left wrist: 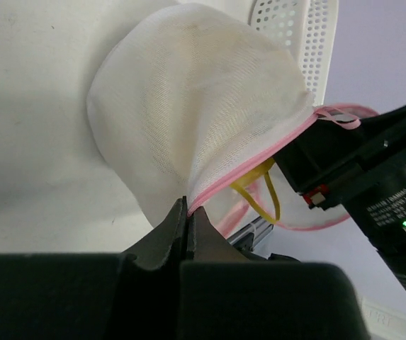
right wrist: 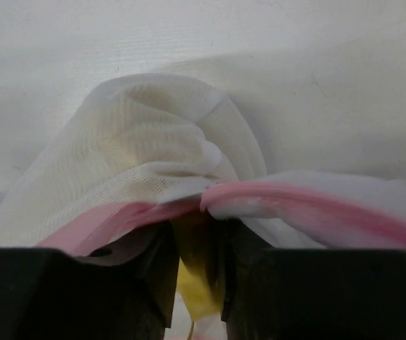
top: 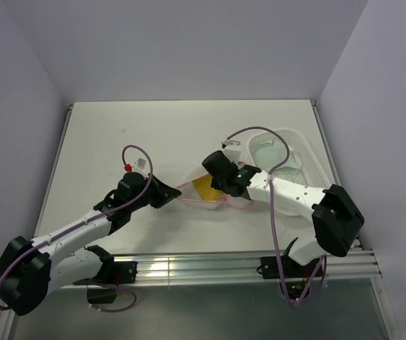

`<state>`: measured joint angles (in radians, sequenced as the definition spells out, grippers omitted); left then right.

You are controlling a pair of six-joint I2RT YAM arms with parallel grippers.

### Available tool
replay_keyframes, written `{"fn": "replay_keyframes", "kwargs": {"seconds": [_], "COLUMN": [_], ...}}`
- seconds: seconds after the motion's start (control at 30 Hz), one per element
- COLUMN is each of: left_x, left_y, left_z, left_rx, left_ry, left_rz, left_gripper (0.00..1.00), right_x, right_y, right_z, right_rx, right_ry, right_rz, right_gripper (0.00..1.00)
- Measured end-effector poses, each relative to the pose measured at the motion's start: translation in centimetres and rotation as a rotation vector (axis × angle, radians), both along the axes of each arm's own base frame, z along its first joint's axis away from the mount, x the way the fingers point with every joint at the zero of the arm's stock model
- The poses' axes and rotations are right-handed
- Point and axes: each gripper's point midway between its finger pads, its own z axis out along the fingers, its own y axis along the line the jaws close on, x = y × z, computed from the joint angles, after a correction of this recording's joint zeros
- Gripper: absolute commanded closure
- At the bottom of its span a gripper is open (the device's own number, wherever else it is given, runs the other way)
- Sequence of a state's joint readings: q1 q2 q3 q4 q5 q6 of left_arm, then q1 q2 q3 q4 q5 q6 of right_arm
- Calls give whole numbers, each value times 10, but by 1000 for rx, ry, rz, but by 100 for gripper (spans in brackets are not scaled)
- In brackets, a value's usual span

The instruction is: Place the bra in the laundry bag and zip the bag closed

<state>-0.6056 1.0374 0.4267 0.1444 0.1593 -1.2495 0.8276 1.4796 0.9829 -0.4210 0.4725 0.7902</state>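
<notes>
The bra [right wrist: 197,289]: where against the grippers? (M.)

Wrist view, right arm: yellow fabric sits squarely between the two fingers of the right gripper [right wrist: 196,244], low centre of the frame. Fingers clamped on it, pink zipper rim [right wrist: 153,209] bunched just above them. (R.)

And the left? (M.)

Left gripper [left wrist: 187,207] at bottom centre of its own view, fingers pressed together with the rim's edge pinched between them. No gap visible. A thin yellow strap [left wrist: 273,198] loops out under the rim just right of those fingers, close to them but not touching. (R.)

Bag itself? (M.)

Laundry bag [left wrist: 188,106] is stretched between the two grippers and balloons up and away from both, filling the upper centre of the left wrist frame. Yellow tint shows through the mesh. From overhead, yellow shows in the bag's mouth at frame centre, touching the right gripper and a little apart from the left. How much of the bra lies inside the mesh, cannot tell. (R.)

Counts. (M.)

One bra. One laundry bag. Two grippers, both gripping. Farther back, upper right of the overhead frame: one white perforated basket [top: 309,164] on the table [top: 153,134], one pale garment [top: 266,151] in it. (R.)
</notes>
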Motion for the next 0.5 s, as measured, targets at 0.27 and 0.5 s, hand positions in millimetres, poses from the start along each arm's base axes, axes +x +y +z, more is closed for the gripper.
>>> {"fn": "replay_keyframes", "kwargs": {"seconds": [0.27, 0.5], "left_x": [4, 4], "left_y": [-2, -2], "left_z": [-14, -16], "left_rx": [20, 23], "left_ry": [28, 32], "left_rz": [1, 2], "left_gripper": [100, 100], "right_x": [4, 0], "right_y": [9, 14], "right_z": [26, 56], "right_rx": [6, 41], "right_ry": [-19, -55], "right_rz": [36, 59], "right_gripper": [36, 30]}}
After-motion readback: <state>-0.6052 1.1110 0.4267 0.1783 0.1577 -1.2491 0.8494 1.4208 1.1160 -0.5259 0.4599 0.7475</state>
